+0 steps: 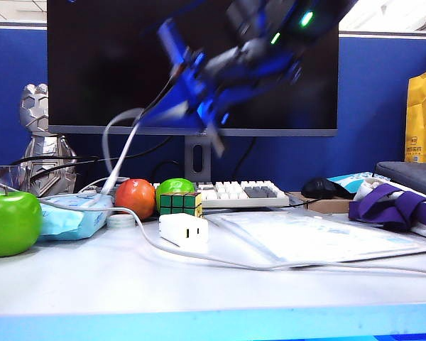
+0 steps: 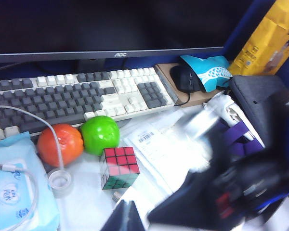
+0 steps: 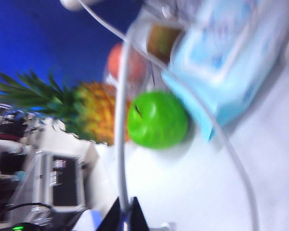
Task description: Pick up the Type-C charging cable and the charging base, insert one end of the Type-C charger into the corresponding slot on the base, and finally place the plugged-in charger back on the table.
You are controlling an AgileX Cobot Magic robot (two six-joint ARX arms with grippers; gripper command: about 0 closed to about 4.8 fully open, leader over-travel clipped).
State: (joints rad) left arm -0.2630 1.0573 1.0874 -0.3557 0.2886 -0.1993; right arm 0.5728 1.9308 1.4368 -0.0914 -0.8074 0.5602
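Pale grey table with a blue front edge, backed by a dark monitor and a blue partition. Right gripper, blurred, is raised in front of the monitor; in the right wrist view its jaws are pressed together on the Type-C charging cable. From the grip the white cord drops toward the blue wipes pack, then trails across the table past the charging base and off to the far side. The charging base lies on the table below the right gripper, just in front of the Rubik's cube, its two dark openings facing the viewer. Red apple and a green apple lie beside the pack. Left gripper shows only as a dark tip with jaws together, holding nothing, above the table near the cube.
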